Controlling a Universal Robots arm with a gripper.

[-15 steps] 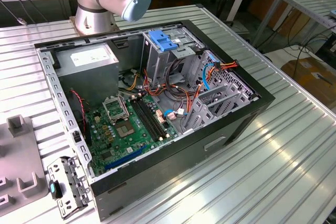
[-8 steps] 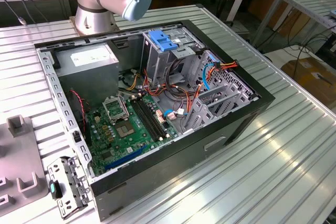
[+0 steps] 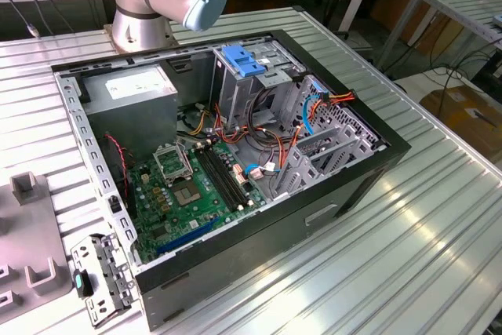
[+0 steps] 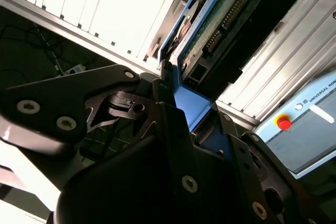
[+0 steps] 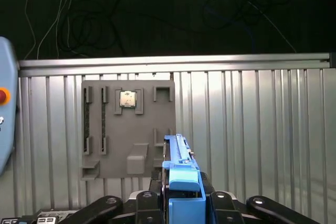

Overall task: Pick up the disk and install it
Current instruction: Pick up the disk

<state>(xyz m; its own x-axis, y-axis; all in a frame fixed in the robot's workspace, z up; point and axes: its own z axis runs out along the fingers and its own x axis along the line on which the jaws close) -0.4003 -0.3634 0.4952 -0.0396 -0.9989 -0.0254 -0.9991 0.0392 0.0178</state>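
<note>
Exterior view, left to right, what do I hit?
grey fixture plate → metal bracket with green tab → motherboard → orange and blue cables → cardboard box

Grey fixture plate [image 5: 128, 135], chip [image 5: 127, 98] seated in it, ahead of the gripper [image 5: 181, 199]; ribbed metal table [image 5: 252, 129] under the plate; red button [image 5: 1, 96] well aside.

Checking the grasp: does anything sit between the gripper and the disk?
The blue caddy. In the first wrist view the gripper closes directly on the caddy, with no gap.
</note>
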